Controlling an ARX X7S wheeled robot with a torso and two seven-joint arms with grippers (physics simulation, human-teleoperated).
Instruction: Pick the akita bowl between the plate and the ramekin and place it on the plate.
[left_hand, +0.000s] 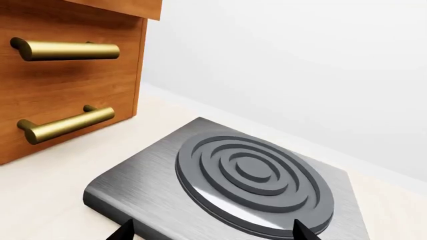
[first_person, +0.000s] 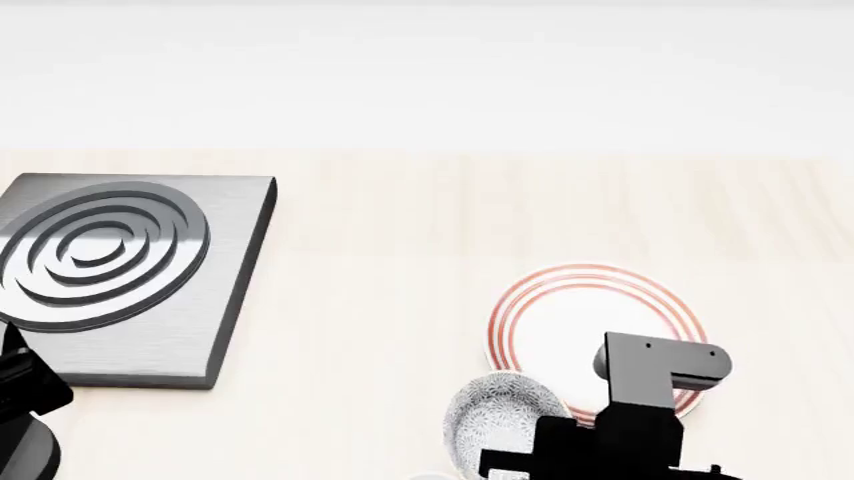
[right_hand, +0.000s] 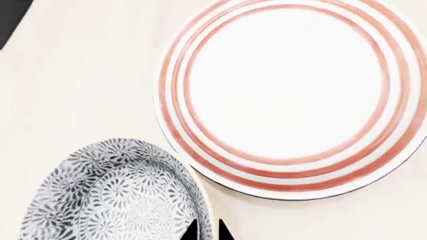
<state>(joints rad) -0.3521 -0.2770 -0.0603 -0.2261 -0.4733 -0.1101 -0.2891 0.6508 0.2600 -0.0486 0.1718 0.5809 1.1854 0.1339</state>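
So the bowl sits low and just right of centre in the head view, right next to the plate, which lies just up and to the right of it; from here I can't tell if they actually touch. The right arm covers the lower right of the plate and hangs over that spot. In the right wrist view the bowl fills the lower left, patterned grey and white, and the plate takes up the upper right, its red rings plain to see. The right gripper shows only two dark tips at the bottom edge, very close together with the bowl's rim between them, so it looks pinched onto the bowl. The left gripper shows two tips spread wide apart, nothing between them, over a grey burner plate beside a wooden drawer unit with brass handles. Can't spot the ramekin anywhere.
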